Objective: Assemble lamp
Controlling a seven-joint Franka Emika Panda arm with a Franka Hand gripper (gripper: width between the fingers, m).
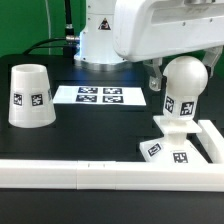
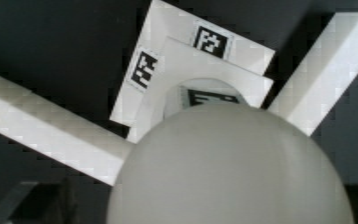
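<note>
Gripper straddles the white round-headed plastic bulb on the flat square base, open, not clamped; likely light, stiff, slick, best pinched across its head.

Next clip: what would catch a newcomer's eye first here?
The round-headed bulb standing upright on the square base, at the exterior view's right where the white rail turns a corner; in the wrist view its head fills the foreground. Next, the shade, mouth down and alone at the exterior view's left, with the marker board between them.
</note>
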